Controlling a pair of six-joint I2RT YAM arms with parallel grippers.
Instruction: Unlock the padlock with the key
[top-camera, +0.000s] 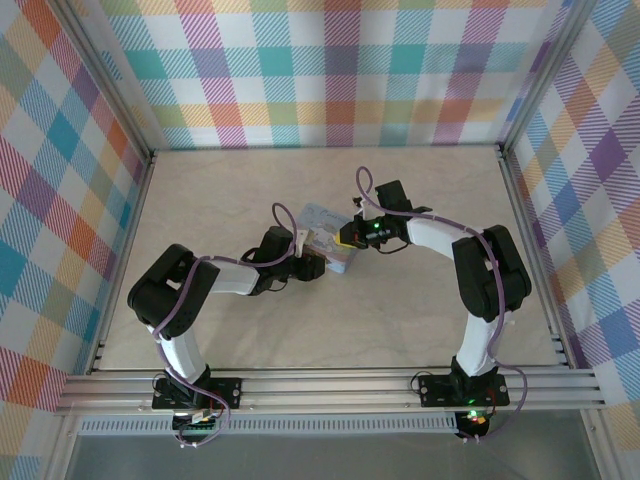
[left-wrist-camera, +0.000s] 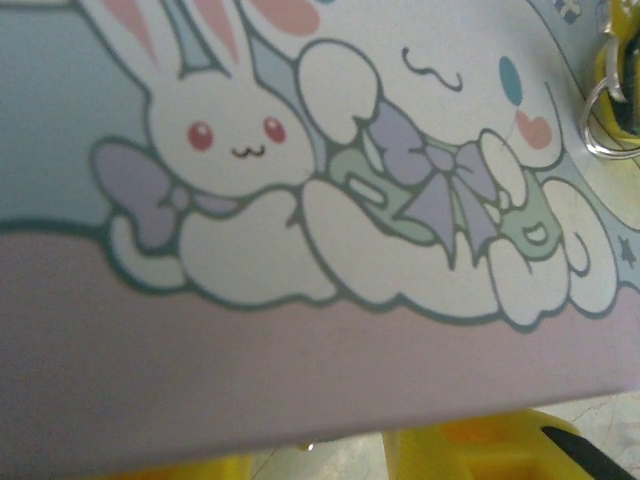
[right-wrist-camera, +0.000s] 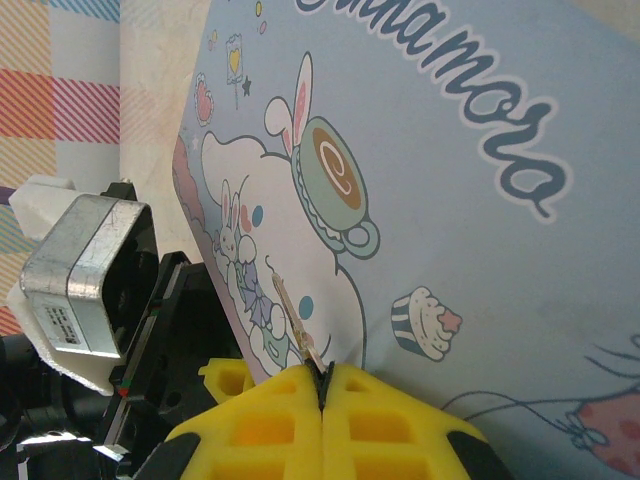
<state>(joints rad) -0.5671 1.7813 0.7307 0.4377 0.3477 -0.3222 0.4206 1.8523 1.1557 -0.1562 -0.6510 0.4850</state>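
My right gripper (right-wrist-camera: 322, 375) is shut on the key (right-wrist-camera: 298, 318). The thin brass blade sticks out of the yellow pads, over the cartoon lid of the pale blue tin (right-wrist-camera: 480, 250). In the top view this gripper (top-camera: 350, 236) is at the tin's (top-camera: 318, 220) right side and my left gripper (top-camera: 312, 266) is at its near left edge. In the left wrist view the tin's lid (left-wrist-camera: 300, 350) hides the tips of the yellow fingers (left-wrist-camera: 470, 450), with bare table between their bases. A key ring (left-wrist-camera: 605, 110) shows at the top right. The padlock is hidden.
The tin lies in the middle of a beige table (top-camera: 220, 190), with checked walls on three sides. My left wrist's metal camera housing (right-wrist-camera: 85, 270) sits close to the tin's left edge. Purple cables (top-camera: 365, 185) loop above both arms.
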